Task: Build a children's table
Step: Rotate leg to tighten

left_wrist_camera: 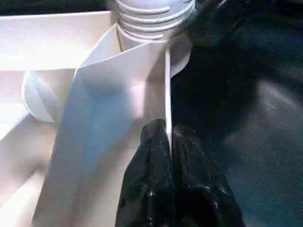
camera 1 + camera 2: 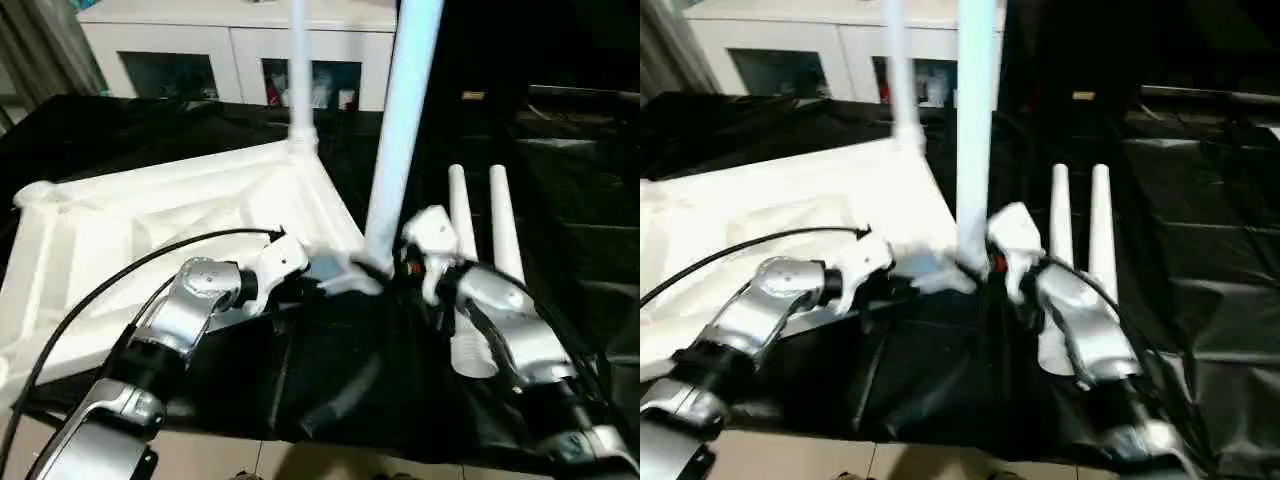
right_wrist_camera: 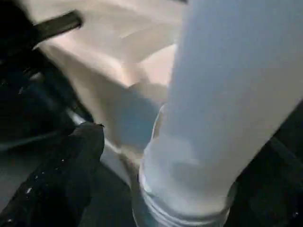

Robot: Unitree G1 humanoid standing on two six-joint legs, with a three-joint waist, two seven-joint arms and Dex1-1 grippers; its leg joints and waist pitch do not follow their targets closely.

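Black sheeting [image 2: 560, 200] is covering the bench; the tabletop [image 2: 150, 230] is lying underside up. My left pincer [image 1: 168, 142] is pinching its edge rib to steady it, while my right pincer [image 2: 385, 270] is clasping the upright leg [image 2: 400, 130] at the near corner socket [image 1: 151, 19]. Two spare legs [image 2: 480, 230] are waiting alongside.

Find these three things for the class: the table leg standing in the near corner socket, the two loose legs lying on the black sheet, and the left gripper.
standing leg [image 2: 400, 130], left eye view, mid shaft.
loose legs [image 2: 497, 225], left eye view, on the right-hand leg's upper shaft.
left gripper [image 1: 169, 146], left wrist view, fingertips pinching the tabletop's edge rib.
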